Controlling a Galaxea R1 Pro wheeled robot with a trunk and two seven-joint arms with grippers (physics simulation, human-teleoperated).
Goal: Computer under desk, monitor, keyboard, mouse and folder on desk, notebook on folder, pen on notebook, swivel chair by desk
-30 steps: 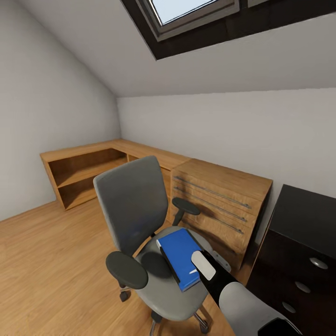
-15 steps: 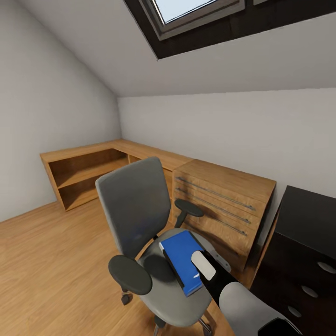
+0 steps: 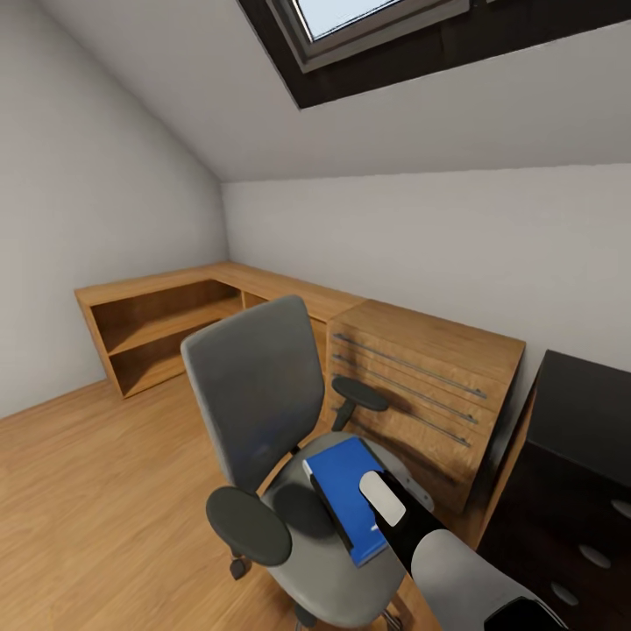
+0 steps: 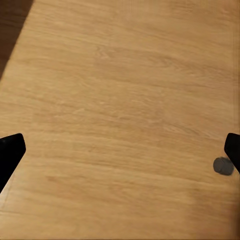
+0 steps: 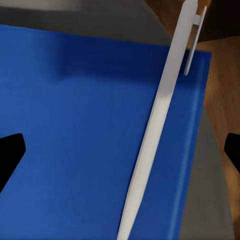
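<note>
Over the folder (image 5: 90, 140), right tool (image 5: 120, 150) spread wide, pen (image 5: 155, 125) between.

- The right arm (image 3: 456, 561) reaches in from 5 o'clock of the head view toward 11 o'clock, its forearm grey and its wrist black with a white plate.
- The right gripper (image 5: 120, 150) has its jaws spread wide.
- The left gripper (image 4: 120, 155) is likewise spread, pointing downward.

Grey swivel chair (image 3: 302, 517) seat under a flat blue folder (image 3: 343, 486) (white pen (image 5: 155, 130) atop it).
</note>
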